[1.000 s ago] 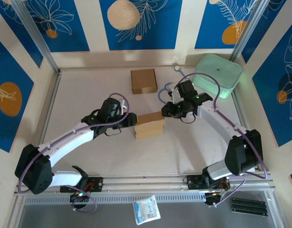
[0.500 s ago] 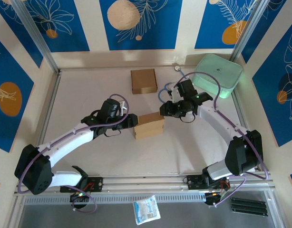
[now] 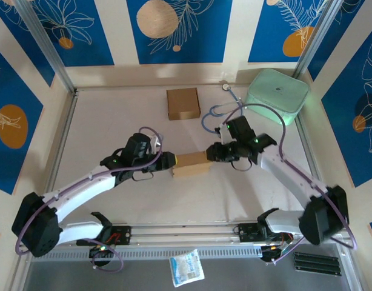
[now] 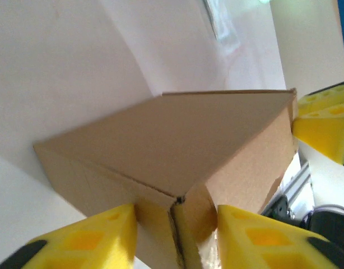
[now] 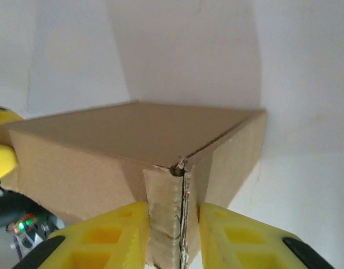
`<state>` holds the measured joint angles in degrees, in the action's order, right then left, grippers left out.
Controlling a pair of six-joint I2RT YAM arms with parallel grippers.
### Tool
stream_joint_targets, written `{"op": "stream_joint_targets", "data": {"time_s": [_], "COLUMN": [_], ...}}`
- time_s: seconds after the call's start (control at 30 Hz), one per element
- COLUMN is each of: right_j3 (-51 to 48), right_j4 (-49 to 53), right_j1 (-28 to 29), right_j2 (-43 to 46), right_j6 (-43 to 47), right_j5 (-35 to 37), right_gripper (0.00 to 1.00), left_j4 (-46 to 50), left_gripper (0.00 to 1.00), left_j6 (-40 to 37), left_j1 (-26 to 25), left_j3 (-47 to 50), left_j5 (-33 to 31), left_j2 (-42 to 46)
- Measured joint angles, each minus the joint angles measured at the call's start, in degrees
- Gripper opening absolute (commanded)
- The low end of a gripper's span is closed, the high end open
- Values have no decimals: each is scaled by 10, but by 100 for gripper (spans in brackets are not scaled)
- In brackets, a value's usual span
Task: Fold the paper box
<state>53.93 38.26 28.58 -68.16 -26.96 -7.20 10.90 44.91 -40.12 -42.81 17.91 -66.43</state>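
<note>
Tightly, left pincer (image 4: 175,224) and right pincer (image 5: 172,224) clamp box (image 3: 191,165).

Brown cardboard box (image 3: 192,165), closed, lid flat, central on the table (image 3: 113,127); corner seams frayed.

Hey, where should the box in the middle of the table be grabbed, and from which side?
By its two ends, coming in from left and right. Each end of the box has an upright corner seam thin enough to pinch; the left gripper and right gripper each clamp one.

Left pincer (image 3: 169,161), right pincer (image 3: 211,153) both clamped.
</note>
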Motion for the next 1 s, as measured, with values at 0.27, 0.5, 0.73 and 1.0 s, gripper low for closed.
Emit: {"op": "stream_joint_targets", "data": {"time_s": [0.27, 0.5, 0.73, 1.0], "right_j3": [-78, -98, -153, -141], "right_j4": [77, 30, -41, -70], "right_j1": [20, 15, 107, 119], "right_j2": [140, 59, -35, -54], "right_j6": [-63, -97, -156, -191], "right_j5": [15, 23, 23, 53], "right_gripper": [74, 77, 54, 38], "left_j4": [96, 84, 18, -41], "left_gripper": [86, 88, 67, 52], "left_j6": [-10, -8, 14, 38], "left_j1": [-39, -44, -74, -87], "left_j3": [11, 20, 45, 42], "left_j5": [-42, -54, -17, -24], "left_j2": [47, -40, -130, -162]}}
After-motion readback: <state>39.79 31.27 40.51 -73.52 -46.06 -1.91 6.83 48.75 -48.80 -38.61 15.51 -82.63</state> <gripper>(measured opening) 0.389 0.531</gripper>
